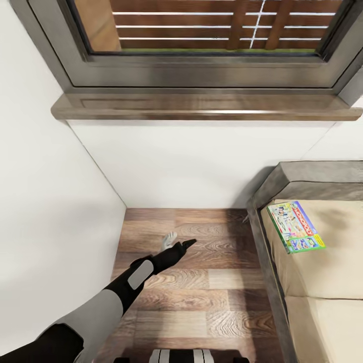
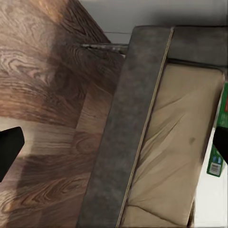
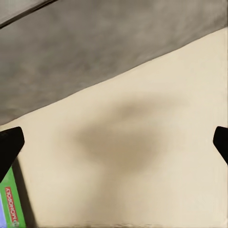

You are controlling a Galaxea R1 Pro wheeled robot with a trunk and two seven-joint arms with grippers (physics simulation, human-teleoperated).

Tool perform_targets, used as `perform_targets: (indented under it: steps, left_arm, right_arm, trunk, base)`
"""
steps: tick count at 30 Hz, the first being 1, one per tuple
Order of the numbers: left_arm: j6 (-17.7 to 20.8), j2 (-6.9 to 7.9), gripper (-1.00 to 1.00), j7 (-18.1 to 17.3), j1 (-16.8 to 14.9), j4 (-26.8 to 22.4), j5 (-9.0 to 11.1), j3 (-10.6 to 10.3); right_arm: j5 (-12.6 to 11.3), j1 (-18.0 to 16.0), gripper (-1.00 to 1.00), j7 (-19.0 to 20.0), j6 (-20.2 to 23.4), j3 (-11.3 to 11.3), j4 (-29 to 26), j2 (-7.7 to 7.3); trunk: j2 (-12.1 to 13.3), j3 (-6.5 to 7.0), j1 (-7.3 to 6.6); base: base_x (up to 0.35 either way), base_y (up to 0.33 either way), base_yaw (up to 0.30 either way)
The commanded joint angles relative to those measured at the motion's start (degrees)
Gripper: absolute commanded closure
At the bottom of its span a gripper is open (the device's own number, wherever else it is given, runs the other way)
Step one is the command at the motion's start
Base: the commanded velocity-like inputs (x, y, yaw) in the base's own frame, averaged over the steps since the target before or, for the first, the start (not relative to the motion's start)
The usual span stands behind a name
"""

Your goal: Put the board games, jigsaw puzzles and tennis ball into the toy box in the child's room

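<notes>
Game: we see 1 Monopoly box point(image 1: 296, 227) lying flat on the bed point(image 1: 327, 272), near its grey frame.
Left gripper point(image 1: 177, 245): spread wide above the wood floor point(image 1: 201, 297), holding nothing.
Right gripper point(image 3: 114, 142): fingers far apart over the mattress, empty.

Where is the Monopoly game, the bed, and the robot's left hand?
Monopoly game point(image 1: 295, 227), head view, middle of the printed lid.
bed point(image 1: 327, 262), head view, bare cream mattress beside the game.
left hand point(image 1: 176, 245), head view, between its two fingertips, over the wood floor.
</notes>
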Motion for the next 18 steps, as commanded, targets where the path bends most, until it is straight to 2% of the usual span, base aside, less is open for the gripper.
perform_targets:
  steps: [1,5,18]
  left_arm:
    - [0.2,0.09,-1.00,-1.4,0.0,0.0,0.6,-0.2]
    - [0.2,0.21,-1.00,-4.4,0.0,0.0,0.6,-0.1]
    - [0.2,0.32,-1.00,-8.7,0.1,0.0,0.6,-0.1]
  right_arm:
    - [-0.4,0.0,-1.00,0.0,0.5,-0.3,-0.1,-0.03]
    - [-0.4,0.0,-1.00,0.1,0.5,-1.1,-0.5,-0.07]
    - [-0.4,0.2,-1.00,0.3,0.6,-2.7,-1.9,0.09]
  trunk:
    - [0.0,-0.03,0.00]
    - [0.0,-0.03,0.00]
    - [0.0,-0.03,0.00]
  base:
    - [0.000,0.000,-0.191]
    - [0.000,0.000,-0.219]
    - [0.000,0.000,-0.254]
